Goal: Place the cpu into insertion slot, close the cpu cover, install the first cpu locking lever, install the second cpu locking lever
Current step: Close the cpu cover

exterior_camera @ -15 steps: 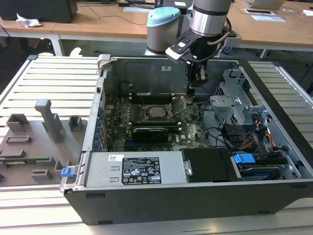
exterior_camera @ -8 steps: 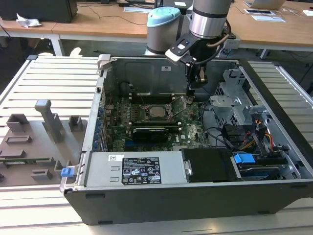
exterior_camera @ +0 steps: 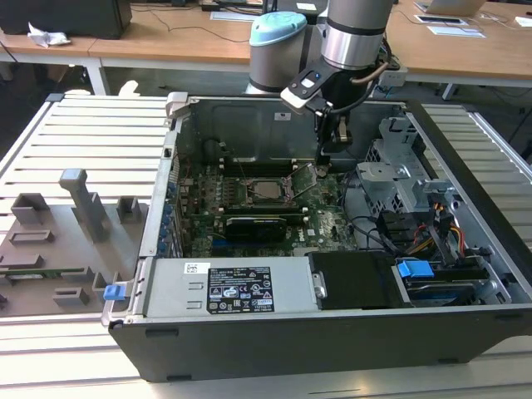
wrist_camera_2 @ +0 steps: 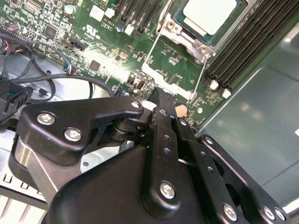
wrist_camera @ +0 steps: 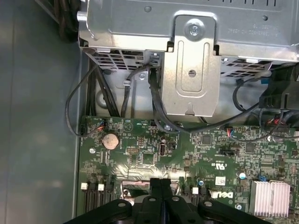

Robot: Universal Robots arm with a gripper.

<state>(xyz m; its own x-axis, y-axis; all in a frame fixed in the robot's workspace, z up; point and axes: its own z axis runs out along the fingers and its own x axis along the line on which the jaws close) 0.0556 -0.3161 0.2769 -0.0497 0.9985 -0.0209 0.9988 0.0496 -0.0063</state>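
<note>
The cpu (exterior_camera: 267, 189) lies flat in the insertion slot (exterior_camera: 247, 193) on the green board, its silver top (wrist_camera_2: 209, 13) facing up. The silvery cpu cover (wrist_camera_2: 187, 36) stands open. The cover's two thin sides run from the socket toward my gripper. My gripper (exterior_camera: 324, 151) hangs just to the exterior view's right of the socket, above the board. In both wrist views its black fingers (wrist_camera_2: 161, 99) (wrist_camera: 160, 183) are pressed together with nothing seen between them. The tips hover by the free edge of the open cover.
The case walls enclose the board. A metal drive cage (exterior_camera: 391, 166) and loose cables (exterior_camera: 386, 233) stand at the exterior view's right. A black expansion card (exterior_camera: 258, 223) and the power supply (exterior_camera: 237, 287) lie in front. Long black memory slots (wrist_camera_2: 243, 46) flank the socket.
</note>
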